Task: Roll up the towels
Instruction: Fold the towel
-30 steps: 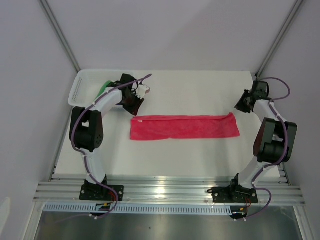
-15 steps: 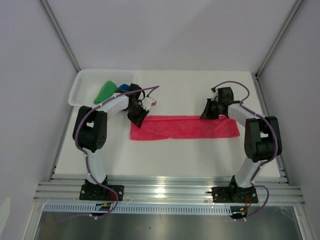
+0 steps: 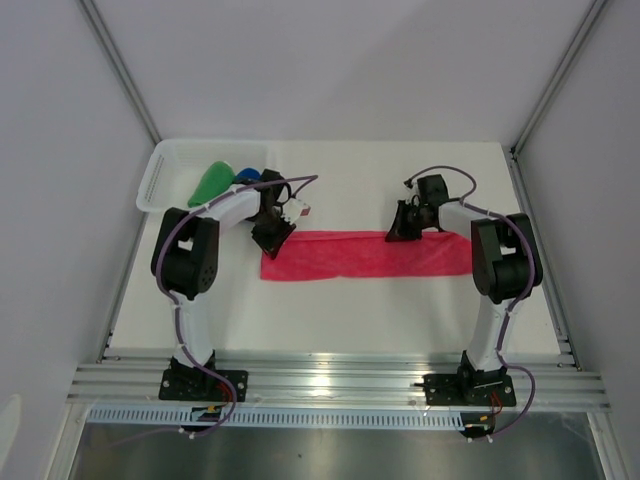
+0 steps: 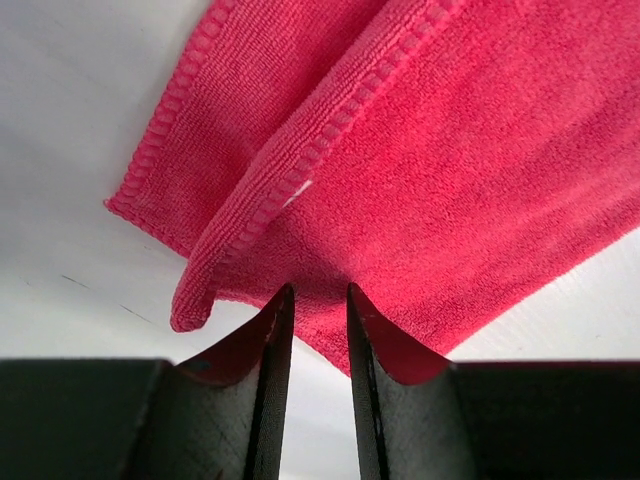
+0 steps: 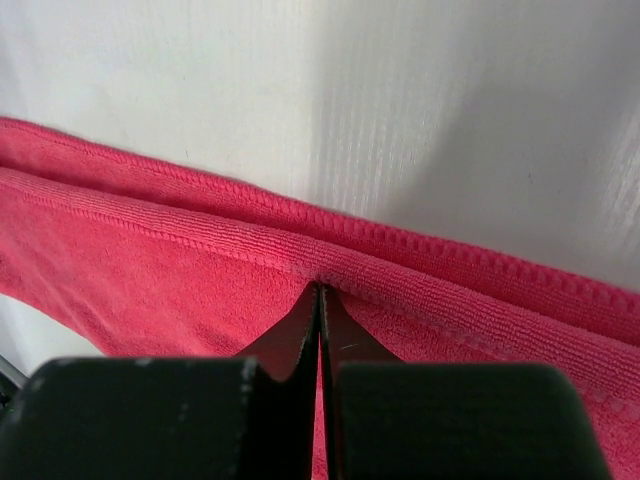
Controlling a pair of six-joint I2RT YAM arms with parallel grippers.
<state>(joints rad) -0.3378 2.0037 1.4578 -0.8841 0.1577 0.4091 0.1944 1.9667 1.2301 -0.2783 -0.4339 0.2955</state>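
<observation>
So from the top camera, the pink-red towel (image 3: 365,255) is lying flat as a long folded strip across the middle of the white table (image 3: 350,320), running left to right. The left gripper (image 3: 272,232) is down at the strip's upper-left corner, and the right gripper (image 3: 400,228) sits on the strip's far edge, a bit right of centre. Up in the upper left of the frame there's the white mesh basket (image 3: 160,165) with the green towel (image 3: 210,183) and the blue towel (image 3: 248,175) inside, blue just to the right of green. On the left wrist cam the towel fills the upper right of the frame and you can see both folded layers with their stitched hems. The two black fingers (image 4: 268,345) stand just a narrow slot apart, with the towel's near edge right at the tips and showing in the slot. It looks like they aren't squeezing anything, the cloth seems to lie flat. On the right wrist cam the fingers are pressed together with barely a hairline between them, tips right on the upper layer's hem. I honestly can't tell if any cloth is nipped in there.
</observation>
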